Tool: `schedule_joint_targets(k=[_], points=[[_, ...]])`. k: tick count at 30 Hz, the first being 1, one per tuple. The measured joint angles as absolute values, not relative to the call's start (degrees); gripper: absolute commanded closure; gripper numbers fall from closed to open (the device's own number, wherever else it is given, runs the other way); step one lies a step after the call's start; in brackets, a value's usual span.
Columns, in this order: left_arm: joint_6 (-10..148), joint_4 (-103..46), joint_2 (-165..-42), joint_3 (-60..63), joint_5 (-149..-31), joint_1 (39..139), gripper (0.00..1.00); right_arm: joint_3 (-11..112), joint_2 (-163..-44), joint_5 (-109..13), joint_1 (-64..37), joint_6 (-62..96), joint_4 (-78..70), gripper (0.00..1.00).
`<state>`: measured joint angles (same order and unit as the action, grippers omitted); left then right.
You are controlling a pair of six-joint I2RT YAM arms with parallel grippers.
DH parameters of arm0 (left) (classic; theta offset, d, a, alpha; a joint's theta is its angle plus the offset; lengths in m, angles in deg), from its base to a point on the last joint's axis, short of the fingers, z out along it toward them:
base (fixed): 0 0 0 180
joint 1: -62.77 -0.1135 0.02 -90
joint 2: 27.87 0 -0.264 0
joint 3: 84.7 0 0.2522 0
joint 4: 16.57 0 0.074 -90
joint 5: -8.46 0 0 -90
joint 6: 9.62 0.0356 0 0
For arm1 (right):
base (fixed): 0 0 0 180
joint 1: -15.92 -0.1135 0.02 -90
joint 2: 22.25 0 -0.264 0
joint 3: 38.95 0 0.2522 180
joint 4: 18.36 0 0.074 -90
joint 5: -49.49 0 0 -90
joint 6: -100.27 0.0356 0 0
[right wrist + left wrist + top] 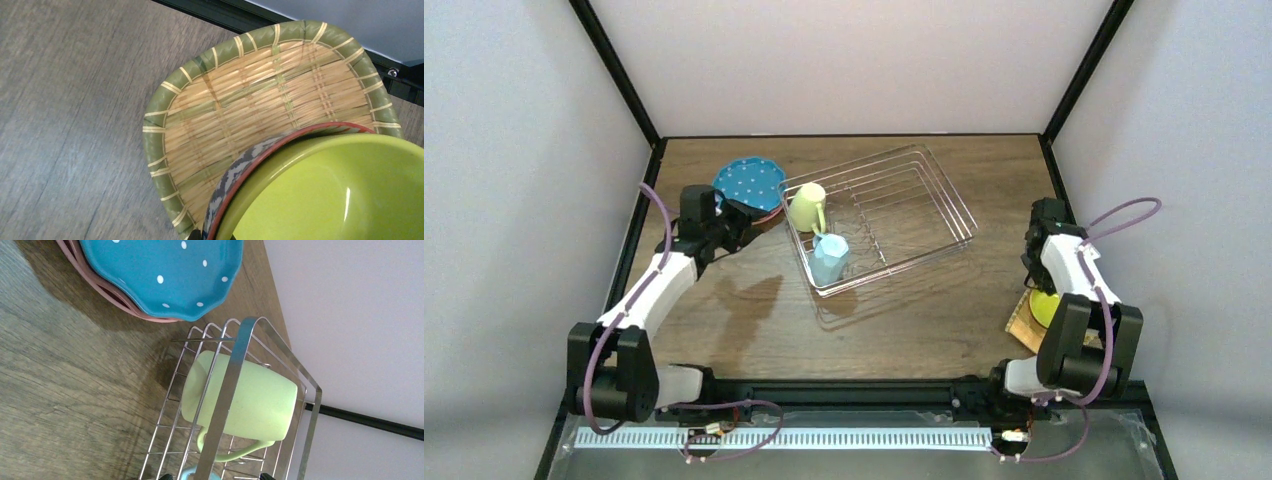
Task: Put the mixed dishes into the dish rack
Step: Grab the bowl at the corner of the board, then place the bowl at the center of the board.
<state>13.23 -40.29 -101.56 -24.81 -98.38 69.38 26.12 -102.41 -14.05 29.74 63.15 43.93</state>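
Dish rack (pixel 894 205) sits at the centre of the overhead frame, skewed on the wooden table (pixel 904 330). We count two pieces loaded: pale green mug (pixel 807 207) at the rack's upper-left corner and light blue mug (pixel 829 258) at its lower-left corner. The rest is bare wire.

Step, as we judge it: early loading, plates likely next. Left gripper (pixel 744 218) hovers between the rack's left rim and the blue dotted plate (pixel 165 270), which is stacked on a pink plate (pixel 107 292) at upper left. Its wrist view shows two dark tips set apart at the bottom edge, so we read that claw as open and empty. Right gripper (pixel 1036 278) hangs over the stack at the right edge: lime bowl (pixel 320 195) nested in a red-rimmed patterned bowl (pixel 239 170), both on the woven plate (pixel 240 100). Whether that claw is open or closed, we cannot tell.

Next move probably calls for a finger under the blue plate's rim. It lies flat on the pink one, so there is little to pinch and both may drag.

Materials:
- Rack: thin silvery wire with a flat metal band at the rim.
- Mugs: matt, the blue one faceted.
- Blue plate: glossy, white dots, scalloped edge.
- Woven plate: tan strips, olive bound rim, rounded-square shape.
- Lime bowl: smooth, shiny.
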Motion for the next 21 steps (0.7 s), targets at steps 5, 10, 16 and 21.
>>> schedule_joint_targets(k=[5,10,16,21], points=[[12.9,-40.3,-100.6,-25.1,-98.4,69.4,0.0,26.1,-100.6,-14.7,29.7,62.9,44.1,0.99],[12.6,-40.3,-99.3,-25.8,-98.4,69.4,0.0,26.4,-98.8,-15.8,29.7,62.1,44.6,0.99],[12.0,-40.3,-98.8,-25.8,-98.4,69.4,0.0,28.9,-97.2,-15.8,27.2,59.9,45.3,0.99],[11.7,-40.3,-98.8,-25.8,-98.5,69.4,0.0,33.1,-97.3,-15.4,22.1,56.7,45.3,0.99]])
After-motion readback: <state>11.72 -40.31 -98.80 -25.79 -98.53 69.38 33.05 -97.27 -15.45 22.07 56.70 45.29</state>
